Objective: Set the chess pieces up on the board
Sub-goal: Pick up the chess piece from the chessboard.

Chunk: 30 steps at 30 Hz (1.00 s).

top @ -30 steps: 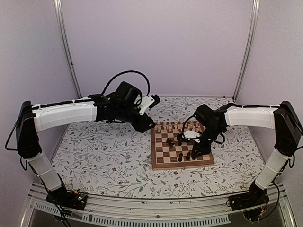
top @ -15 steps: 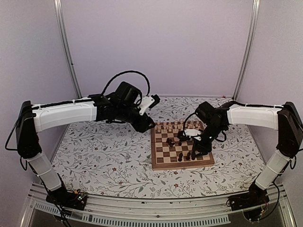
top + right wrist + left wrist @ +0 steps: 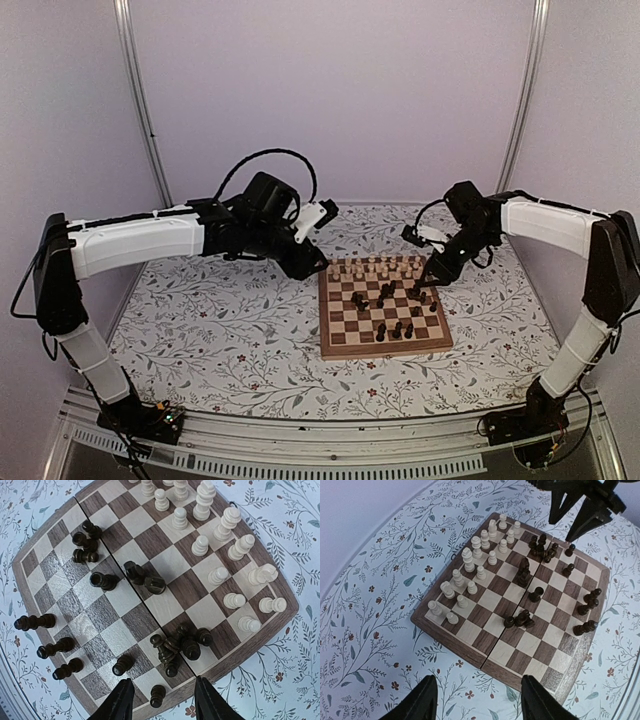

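The board (image 3: 345, 340) lies on the floral cloth, right of centre. Pale chess pieces (image 3: 372, 268) stand in two rows along its far edge, the same pale pieces (image 3: 220, 545) at the top right of the right wrist view. Dark pieces (image 3: 385, 292) are scattered over the squares: a tumbled cluster (image 3: 180, 645), and three standing near one side (image 3: 55, 647). My right gripper (image 3: 162, 700) hangs open above the board's far right part, with a single dark pawn (image 3: 157, 695) standing below the gap, untouched. My left gripper (image 3: 482, 697) is open and empty over the cloth, just off the board's far left corner.
The floral cloth (image 3: 220, 320) covers the table around the board. Two slanted metal posts (image 3: 140, 100) rise at the back, and a metal rail (image 3: 330, 440) runs along the near edge. The right gripper (image 3: 580, 510) shows beyond the board in the left wrist view.
My right gripper opened over the board's near right squares, then rose and moved back toward the far right edge. The left arm has stayed still.
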### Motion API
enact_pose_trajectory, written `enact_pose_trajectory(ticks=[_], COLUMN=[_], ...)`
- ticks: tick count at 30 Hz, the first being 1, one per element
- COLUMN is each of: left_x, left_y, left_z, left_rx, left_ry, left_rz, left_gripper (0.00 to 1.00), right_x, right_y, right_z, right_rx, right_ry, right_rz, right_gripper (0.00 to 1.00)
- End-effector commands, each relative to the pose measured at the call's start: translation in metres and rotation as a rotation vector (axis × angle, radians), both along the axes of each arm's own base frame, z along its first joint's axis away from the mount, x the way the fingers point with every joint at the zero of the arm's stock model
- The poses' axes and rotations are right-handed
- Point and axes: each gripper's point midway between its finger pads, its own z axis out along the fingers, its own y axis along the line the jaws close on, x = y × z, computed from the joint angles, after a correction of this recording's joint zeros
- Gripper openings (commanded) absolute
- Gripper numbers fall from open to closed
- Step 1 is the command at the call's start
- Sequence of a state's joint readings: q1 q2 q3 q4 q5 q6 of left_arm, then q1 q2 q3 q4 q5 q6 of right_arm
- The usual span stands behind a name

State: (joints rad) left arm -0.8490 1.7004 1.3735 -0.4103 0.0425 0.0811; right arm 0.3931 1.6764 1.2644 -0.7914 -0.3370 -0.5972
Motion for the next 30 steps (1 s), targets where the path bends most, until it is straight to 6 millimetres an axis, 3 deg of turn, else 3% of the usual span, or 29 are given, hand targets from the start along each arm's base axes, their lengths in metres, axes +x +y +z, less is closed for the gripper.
enact_pose_trajectory(ticks=[1,15,25,30], left_x=[0.000,-0.001,-0.001,0.001], left_y=[-0.004,-0.004,-0.004,-0.003], left_z=[0.010,0.008,0.004,0.002], left_rx=[-0.019,-0.011,0.000,0.011], left_ry=[-0.007,-0.001,0.005,-0.001], left_rz=[-0.009,-0.011,-0.013,-0.006], left_gripper=[0.59,0.59,0.59,0.59], right_x=[0.013,0.036,0.036,0.026], right_y=[-0.001,-0.002,0.002,0.000], right_z=[-0.015,-0.040,-0.045,-0.022], right_rx=[-0.017,-0.049,-0.032,-0.012], right_ry=[0.017,0.040,0.073,0.055], right_rz=[-0.055,-0.119,-0.113,-0.110], right_gripper=[0.45,0.45,0.16,0.12])
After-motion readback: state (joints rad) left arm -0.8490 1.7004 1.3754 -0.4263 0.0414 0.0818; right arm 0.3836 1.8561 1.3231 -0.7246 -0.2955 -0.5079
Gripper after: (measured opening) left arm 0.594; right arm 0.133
